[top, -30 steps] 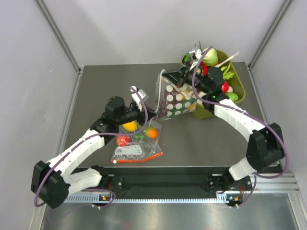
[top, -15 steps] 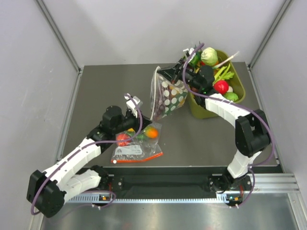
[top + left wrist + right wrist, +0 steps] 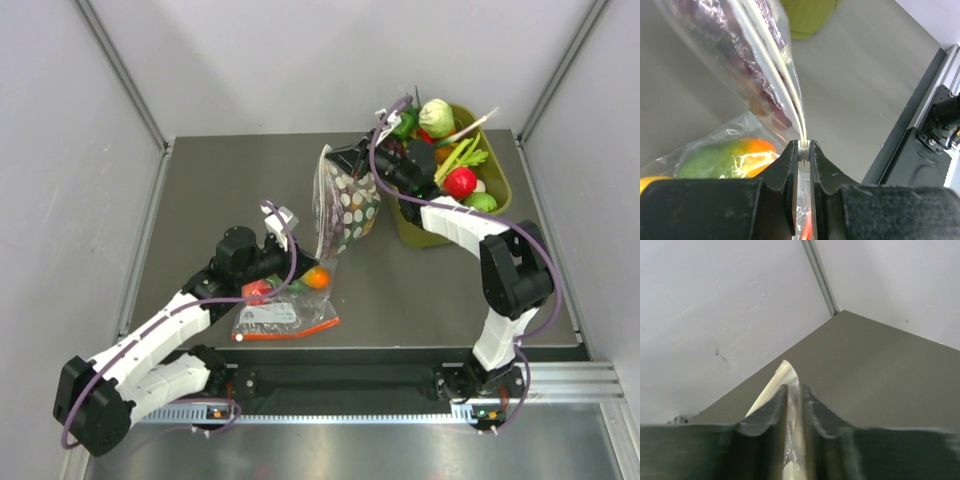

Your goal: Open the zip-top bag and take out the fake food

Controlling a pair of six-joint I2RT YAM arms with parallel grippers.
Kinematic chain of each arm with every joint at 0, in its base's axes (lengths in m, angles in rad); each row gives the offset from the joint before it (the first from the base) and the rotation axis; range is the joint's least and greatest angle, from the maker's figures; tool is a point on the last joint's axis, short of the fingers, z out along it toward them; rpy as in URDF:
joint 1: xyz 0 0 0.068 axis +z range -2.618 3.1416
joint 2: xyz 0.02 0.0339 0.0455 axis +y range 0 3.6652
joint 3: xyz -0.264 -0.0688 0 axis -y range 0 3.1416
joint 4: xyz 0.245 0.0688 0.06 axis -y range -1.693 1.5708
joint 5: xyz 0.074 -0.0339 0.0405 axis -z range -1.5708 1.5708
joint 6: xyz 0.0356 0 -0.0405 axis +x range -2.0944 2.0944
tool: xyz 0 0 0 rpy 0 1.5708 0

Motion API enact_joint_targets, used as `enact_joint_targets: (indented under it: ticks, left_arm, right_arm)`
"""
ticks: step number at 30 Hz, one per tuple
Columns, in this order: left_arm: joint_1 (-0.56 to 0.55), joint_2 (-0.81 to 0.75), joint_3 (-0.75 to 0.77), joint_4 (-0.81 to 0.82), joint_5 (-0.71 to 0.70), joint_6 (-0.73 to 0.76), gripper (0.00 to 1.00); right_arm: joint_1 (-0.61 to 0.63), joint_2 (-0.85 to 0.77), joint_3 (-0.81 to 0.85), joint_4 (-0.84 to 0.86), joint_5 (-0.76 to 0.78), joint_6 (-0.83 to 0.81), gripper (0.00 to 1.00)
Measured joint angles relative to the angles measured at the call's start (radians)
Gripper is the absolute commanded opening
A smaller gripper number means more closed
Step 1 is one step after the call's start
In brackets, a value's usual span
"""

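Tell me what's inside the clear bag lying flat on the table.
Through the plastic of the clear bag: a red fruit, an orange fruit, something green and a white label. The left gripper, pinching the zip-top bag, hides the clear bag's far side.

Dark grey worktop (image 3: 240, 180) with white walls around it. Far right there's an olive-green bin (image 3: 418, 232) stuffed with toy veg: a pale cabbagey ball (image 3: 436, 117), a red round thing (image 3: 460, 182), some green bits. Near the middle-left, a plain clear bag (image 3: 285, 315) lies flat, red-orange strip on its near edge, with an orange fruit (image 3: 316, 278) and a red one (image 3: 257, 291) inside.
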Motion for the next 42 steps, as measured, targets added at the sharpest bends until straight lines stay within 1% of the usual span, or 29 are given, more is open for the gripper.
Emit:
enact_joint_targets:
  ticks: [1,3,4,5,6,10,13,17,20,24,29,34,42]
  left_arm:
    - [-0.003,0.001,-0.001,0.000,0.001,-0.003,0.00]
    - [-0.011,0.008,-0.002,0.000,0.002,-0.004,0.00]
    - [-0.014,0.015,-0.002,0.002,0.003,-0.004,0.00]
    - [-0.016,0.027,-0.002,0.006,0.005,-0.004,0.00]
    - [-0.018,0.037,-0.002,0.009,0.005,-0.003,0.00]
    - [-0.022,0.095,-0.002,0.019,0.003,0.003,0.00]
    - [-0.027,0.126,-0.002,0.020,0.000,0.016,0.00]
    - [-0.032,0.145,0.002,0.022,-0.003,0.027,0.00]
    - [-0.032,0.148,0.006,0.023,-0.003,0.035,0.00]
    - [-0.034,0.145,0.006,0.022,-0.006,0.035,0.00]
    - [-0.037,0.107,0.002,0.021,-0.019,0.034,0.00]
    - [-0.039,0.063,-0.021,0.013,-0.030,0.024,0.00]
    - [-0.041,0.058,-0.029,0.005,-0.036,0.020,0.00]
  right_arm:
    - [0.000,-0.003,-0.012,0.008,0.012,-0.004,0.38]
    - [0.000,-0.011,-0.045,0.012,0.035,-0.012,0.47]
    - [0.000,-0.021,-0.069,0.010,0.046,-0.020,0.62]
    - [0.000,-0.035,-0.098,0.000,0.055,-0.023,0.66]
    - [0.000,-0.054,-0.133,-0.013,0.066,-0.033,0.68]
    - [0.011,-0.175,-0.254,-0.111,0.123,-0.086,0.70]
    - [0.042,-0.287,-0.283,-0.244,0.196,-0.142,0.69]
    - [0.169,-0.404,-0.262,-0.427,0.332,-0.261,0.70]
    - [0.272,-0.437,-0.232,-0.534,0.386,-0.332,0.70]
    - [0.310,-0.418,-0.208,-0.637,0.396,-0.380,0.70]
    - [0.334,-0.326,-0.202,-0.712,0.408,-0.403,0.71]
    - [0.348,-0.265,-0.201,-0.736,0.396,-0.408,0.71]
    - [0.360,-0.204,-0.158,-0.731,0.357,-0.406,0.70]
